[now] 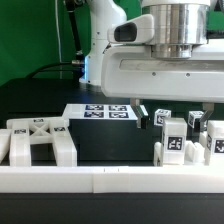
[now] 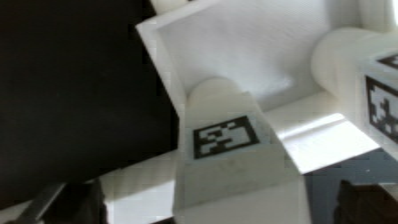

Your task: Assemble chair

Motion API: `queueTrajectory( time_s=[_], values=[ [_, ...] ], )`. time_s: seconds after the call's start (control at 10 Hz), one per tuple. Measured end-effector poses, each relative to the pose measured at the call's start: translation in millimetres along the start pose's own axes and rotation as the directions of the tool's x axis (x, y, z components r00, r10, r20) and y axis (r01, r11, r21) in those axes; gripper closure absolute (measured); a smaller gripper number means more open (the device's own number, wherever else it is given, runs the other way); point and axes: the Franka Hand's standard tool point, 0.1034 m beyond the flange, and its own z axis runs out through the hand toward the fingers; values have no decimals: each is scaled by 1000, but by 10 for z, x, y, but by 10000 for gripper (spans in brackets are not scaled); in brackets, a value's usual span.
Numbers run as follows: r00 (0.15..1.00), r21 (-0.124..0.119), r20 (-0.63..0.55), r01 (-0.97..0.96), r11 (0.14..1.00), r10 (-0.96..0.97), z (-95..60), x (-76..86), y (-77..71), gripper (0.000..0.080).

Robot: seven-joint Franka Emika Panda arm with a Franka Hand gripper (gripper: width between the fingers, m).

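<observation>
Beneath the hand (image 1: 170, 108), on a black bench (image 1: 100, 140), lie the loose pieces of a white plastic chair. The hand's two fingers stand wide apart and clamp nothing.

In the exterior view, a cluster of small blocky chair pieces (image 1: 176, 146) stands just below the hand, slightly nearer the camera. Each upright block shows a square black-and-white pattern tag on its face. Another tagged block (image 1: 163, 118) sits close beside the finger on the exterior view's left. Well apart from the hand, toward the exterior view's left, rests a wider chair piece (image 1: 38, 140) with a crossed brace on top. A flat marker board (image 1: 100, 112), printed with two rows of similar tags, lies near the hand on that same side, farther back. A long low white rail (image 1: 100, 180) runs along the bench's near edge, in front of all the pieces.

In the wrist view, a rounded white chair post (image 2: 222, 175) fills the middle, directly under the hand. It bears one tag (image 2: 221, 138) with a blocky black pattern. A second tag (image 2: 384, 100) shows partly on a neighbouring piece. All markings seen are these coded patterns.
</observation>
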Motion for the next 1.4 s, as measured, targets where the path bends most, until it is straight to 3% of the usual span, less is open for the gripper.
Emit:
queueTrajectory(
  time_s=[0.2, 0.3, 0.4, 0.6, 0.9, 1.1, 1.4],
  values=[
    [998, 0, 0, 63, 998, -63, 0, -1, -1, 403],
    [998, 0, 0, 58, 998, -58, 1, -1, -1, 403],
    [999, 1, 0, 50, 999, -50, 1, -1, -1, 510],
    [1000, 2, 0, 9, 1000, -9, 1, -1, -2, 510],
    [962, 3, 2, -274, 962, 274, 1, -3, -6, 510],
    [873, 2, 4, -488, 873, 488, 11, -16, -20, 509],
    [664, 4, 5, -747, 664, 747, 21, -19, -31, 509]
  ],
)
